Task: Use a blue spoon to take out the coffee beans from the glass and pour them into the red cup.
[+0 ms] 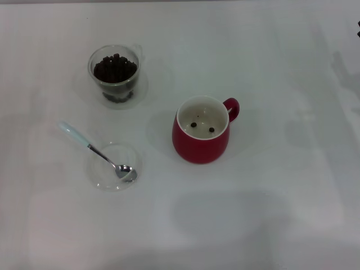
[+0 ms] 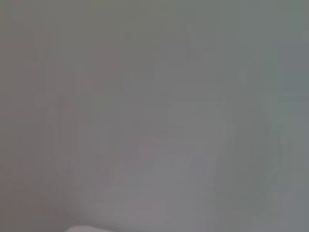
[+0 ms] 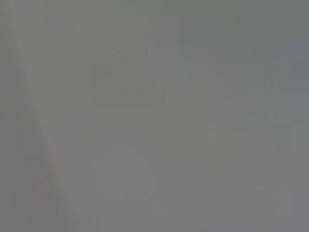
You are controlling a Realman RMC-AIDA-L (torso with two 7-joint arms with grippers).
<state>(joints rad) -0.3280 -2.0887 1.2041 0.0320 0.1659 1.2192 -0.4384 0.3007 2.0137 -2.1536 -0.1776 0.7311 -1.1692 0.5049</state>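
In the head view the glass (image 1: 115, 76) stands at the back left, holding a heap of dark coffee beans (image 1: 115, 68). The blue spoon (image 1: 95, 151) lies with its silver bowl in a flat clear dish (image 1: 107, 179) and its pale handle resting out over the rim to the back left. The red cup (image 1: 202, 130) stands upright in the middle, handle to the back right, with two loose beans on its white bottom. Of the grippers, only the tip of the right one shows, at the right edge of the head view. Both wrist views show only a plain grey surface.
The things stand on a white tabletop (image 1: 281, 202). The dark tip of the right gripper shows at the right edge of the head view, far back.
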